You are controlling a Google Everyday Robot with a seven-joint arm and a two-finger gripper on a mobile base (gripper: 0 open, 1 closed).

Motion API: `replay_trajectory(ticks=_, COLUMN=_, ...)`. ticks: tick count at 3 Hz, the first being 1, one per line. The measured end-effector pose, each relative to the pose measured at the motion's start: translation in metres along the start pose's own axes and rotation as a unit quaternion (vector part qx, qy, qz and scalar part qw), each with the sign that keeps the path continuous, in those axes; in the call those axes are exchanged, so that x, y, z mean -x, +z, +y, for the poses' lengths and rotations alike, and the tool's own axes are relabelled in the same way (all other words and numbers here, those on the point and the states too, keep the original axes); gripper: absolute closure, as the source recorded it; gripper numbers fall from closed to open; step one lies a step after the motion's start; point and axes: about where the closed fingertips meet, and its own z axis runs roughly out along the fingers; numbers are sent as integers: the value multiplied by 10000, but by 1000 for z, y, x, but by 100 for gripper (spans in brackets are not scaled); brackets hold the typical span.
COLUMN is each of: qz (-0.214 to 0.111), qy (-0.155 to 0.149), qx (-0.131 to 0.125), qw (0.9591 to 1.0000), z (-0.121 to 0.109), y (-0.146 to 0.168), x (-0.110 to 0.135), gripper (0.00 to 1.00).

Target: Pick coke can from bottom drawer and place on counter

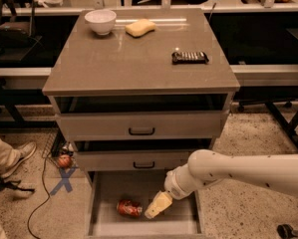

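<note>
Bottom centre of the frame: the pincer [157, 206] is down inside the open bottom drawer [138, 226], just right of the coke can [129, 208], which lies on its side on the drawer floor. Whether the pincer is open or closed I cannot tell. By my reading the reach is made but no grasp yet (the can rests flat, not lifted), so gripping, lifting and setting it on the table [128, 63] up top, beside the white bowl [100, 21], yellow sponge [140, 27] and dark bar [189, 57], all remain.

drawers [141, 126] 3 | coke can [129, 208] 1 | bowl [100, 21] 1 | sponge [140, 28] 1 | gripper [158, 205] 1 (in bottom drawer [108, 185])
</note>
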Motion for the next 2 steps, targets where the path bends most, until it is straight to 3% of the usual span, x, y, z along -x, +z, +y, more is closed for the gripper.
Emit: replay_trajectory(ticks=2, qz=-253, qy=159, qx=56, qw=9995, z=-50, y=100, x=-40, gripper=0)
